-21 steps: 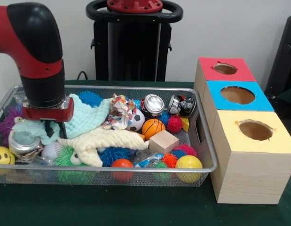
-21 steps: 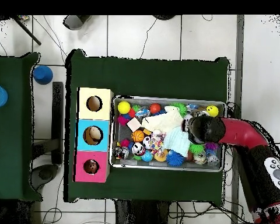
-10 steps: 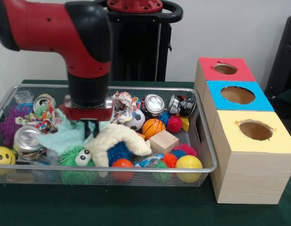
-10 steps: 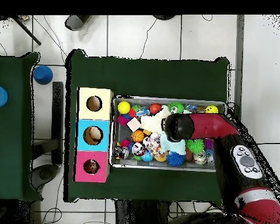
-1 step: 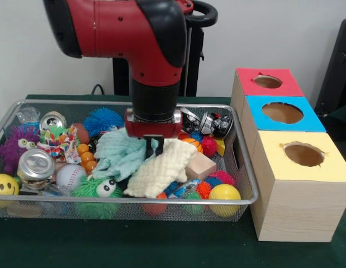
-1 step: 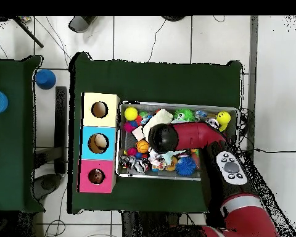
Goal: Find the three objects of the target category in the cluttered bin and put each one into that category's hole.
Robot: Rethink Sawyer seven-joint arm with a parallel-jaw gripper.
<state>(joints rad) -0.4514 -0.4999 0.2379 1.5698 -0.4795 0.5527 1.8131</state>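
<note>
The gripper [image 5: 152, 146] sits low in the middle of the bin [image 5: 240, 167], its fingers pressed into the mint cloth beside the cream cloth; whether it grips cannot be told.

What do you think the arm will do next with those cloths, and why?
Probably lift or drag the mint cloth aside: the gripper sits right on it, and it and the cream cloth cover toys in the wire bin.
</note>
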